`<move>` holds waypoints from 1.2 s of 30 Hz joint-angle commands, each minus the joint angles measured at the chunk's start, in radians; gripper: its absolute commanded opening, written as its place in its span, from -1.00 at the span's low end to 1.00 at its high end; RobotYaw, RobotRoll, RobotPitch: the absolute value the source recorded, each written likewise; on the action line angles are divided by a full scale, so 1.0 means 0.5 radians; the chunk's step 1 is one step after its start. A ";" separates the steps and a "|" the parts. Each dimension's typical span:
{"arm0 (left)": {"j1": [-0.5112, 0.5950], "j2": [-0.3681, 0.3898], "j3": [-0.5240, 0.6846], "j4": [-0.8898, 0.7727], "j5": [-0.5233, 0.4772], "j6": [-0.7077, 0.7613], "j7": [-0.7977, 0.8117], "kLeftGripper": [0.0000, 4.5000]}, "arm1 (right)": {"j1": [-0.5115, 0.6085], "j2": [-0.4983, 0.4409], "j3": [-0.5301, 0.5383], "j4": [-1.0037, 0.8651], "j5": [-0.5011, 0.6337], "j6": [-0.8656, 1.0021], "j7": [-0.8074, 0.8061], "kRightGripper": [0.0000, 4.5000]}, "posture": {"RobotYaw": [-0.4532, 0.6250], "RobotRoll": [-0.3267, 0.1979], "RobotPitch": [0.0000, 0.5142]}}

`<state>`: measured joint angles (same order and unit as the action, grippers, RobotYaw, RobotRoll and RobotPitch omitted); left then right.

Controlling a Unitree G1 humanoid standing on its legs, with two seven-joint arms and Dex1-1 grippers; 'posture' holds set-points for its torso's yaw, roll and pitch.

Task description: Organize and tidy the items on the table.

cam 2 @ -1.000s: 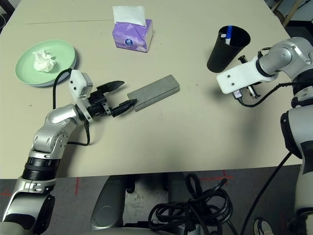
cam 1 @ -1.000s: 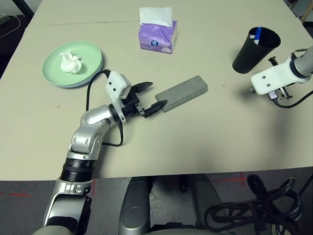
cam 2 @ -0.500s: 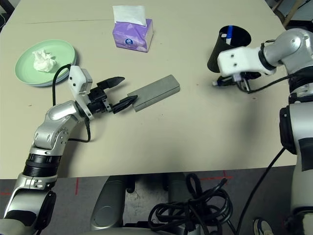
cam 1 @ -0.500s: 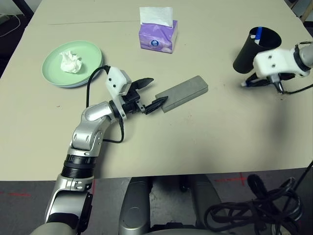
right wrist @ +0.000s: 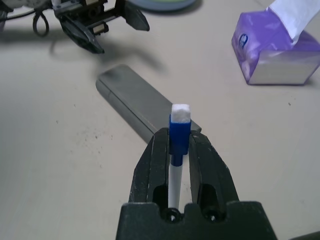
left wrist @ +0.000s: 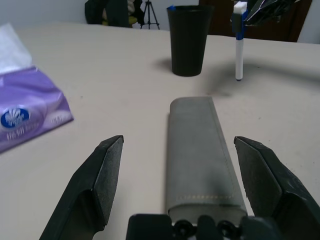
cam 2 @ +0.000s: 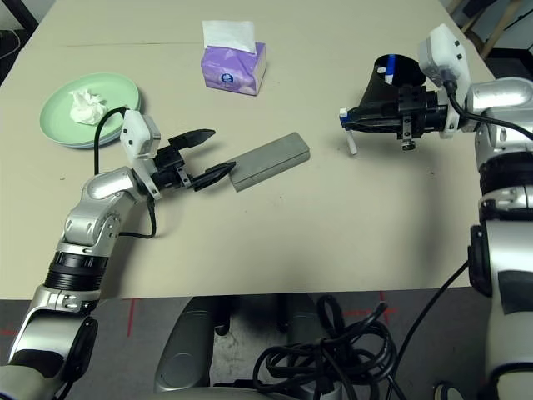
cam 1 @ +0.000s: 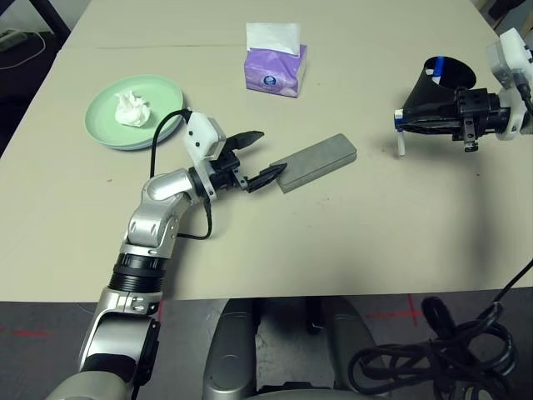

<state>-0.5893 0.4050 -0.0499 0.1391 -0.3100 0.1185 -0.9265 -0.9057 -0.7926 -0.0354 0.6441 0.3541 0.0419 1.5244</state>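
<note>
a: what's at the left of the frame?
b: green plate (cam 1: 133,112) with tissue wad (cam 1: 129,108) upper left; left gripper (cam 1: 254,158) spread at the grey case (cam 1: 316,162), centre.

a: and right?
b: right gripper (cam 2: 356,117) pinching the pen (cam 2: 347,132) beside the black cup (left wrist: 187,40), upper right.

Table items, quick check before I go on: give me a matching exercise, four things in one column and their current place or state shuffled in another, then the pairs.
Things:
1. pen
2. glasses case
3. tissue wad
4. cup

Places or states:
A. lying on the green plate
B. standing upright on the table, not held
C. hanging upright, pinched in the shut right claw
D. lying flat, one end near the fingers of the open left claw

Pairs: 1-C, 2-D, 3-A, 4-B
</note>
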 commanded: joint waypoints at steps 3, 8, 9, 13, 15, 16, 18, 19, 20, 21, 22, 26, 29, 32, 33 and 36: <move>-0.057 -0.005 -0.049 0.092 0.018 -0.069 -0.102 1.00 | 0.126 0.115 -0.221 -0.272 0.149 0.151 -0.347 -0.82 | -0.07 0.25 -0.53; -0.079 -0.008 -0.045 0.138 0.021 -0.085 -0.125 1.00 | 0.151 0.308 -0.443 -0.346 0.221 0.111 -0.804 -0.82 | -0.08 0.25 -0.58; -0.078 -0.009 -0.045 0.142 0.022 -0.088 -0.129 1.00 | 0.159 0.343 -0.471 -0.365 0.229 0.105 -0.880 -0.82 | -0.09 0.25 -0.60; -0.081 -0.014 -0.047 0.157 0.018 -0.086 -0.134 1.00 | 0.171 0.451 -0.543 -0.424 0.241 0.079 -1.129 -0.82 | -0.10 0.25 -0.63; -0.071 -0.027 -0.038 0.136 0.006 -0.062 -0.109 1.00 | 0.192 0.533 -0.573 -0.484 0.228 0.035 -1.298 -0.82 | -0.10 0.25 -0.64; -0.067 -0.032 -0.034 0.129 0.002 -0.054 -0.098 1.00 | 0.189 0.565 -0.586 -0.498 0.216 0.020 -1.390 -0.82 | -0.09 0.25 -0.64; -0.052 -0.032 -0.035 0.115 0.004 -0.050 -0.095 1.00 | 0.168 0.619 -0.595 -0.513 0.174 -0.014 -1.569 -0.82 | -0.10 0.25 -0.64; -0.045 -0.031 -0.035 0.109 0.005 -0.047 -0.096 1.00 | 0.158 0.636 -0.595 -0.517 0.153 -0.028 -1.647 -0.82 | -0.09 0.25 -0.64; -0.039 -0.028 -0.034 0.103 0.005 -0.043 -0.097 1.00 | 0.142 0.651 -0.595 -0.513 0.130 -0.011 -1.748 -0.82 | -0.10 0.25 -0.63; -0.036 -0.027 -0.034 0.099 0.005 -0.040 -0.097 1.00 | 0.132 0.659 -0.595 -0.512 0.116 0.005 -1.817 -0.82 | -0.10 0.25 -0.63; -0.031 -0.025 -0.032 0.090 0.004 -0.035 -0.095 1.00 | 0.124 0.665 -0.593 -0.518 0.106 0.017 -1.871 -0.82 | -0.09 0.25 -0.62; -0.021 -0.013 -0.021 0.083 0.002 -0.025 -0.089 1.00 | 0.010 0.660 -0.570 -0.466 -0.006 0.147 -2.209 -0.82 | -0.08 0.25 -0.60; -0.009 -0.012 -0.019 0.070 0.001 -0.021 -0.080 1.00 | -0.069 0.640 -0.558 -0.423 -0.059 0.245 -2.354 -0.82 | -0.07 0.25 -0.59; 0.002 -0.011 -0.021 0.053 0.000 -0.017 -0.073 1.00 | -0.115 0.627 -0.555 -0.403 -0.086 0.372 -2.459 -0.82 | -0.07 0.25 -0.58; 0.004 -0.012 -0.021 0.046 -0.002 -0.013 -0.069 1.00 | -0.130 0.624 -0.552 -0.397 -0.090 0.399 -2.475 -0.82 | -0.06 0.25 -0.59; 0.002 -0.013 -0.019 0.037 -0.001 -0.005 -0.061 1.00 | -0.171 0.608 -0.542 -0.395 -0.102 0.496 -2.513 -0.82 | -0.05 0.25 -0.59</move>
<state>-0.6018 0.3965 -0.0568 0.1712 -0.3108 0.1060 -0.9608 -0.9709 -0.4679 -0.3144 0.4389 0.3124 0.2570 0.2812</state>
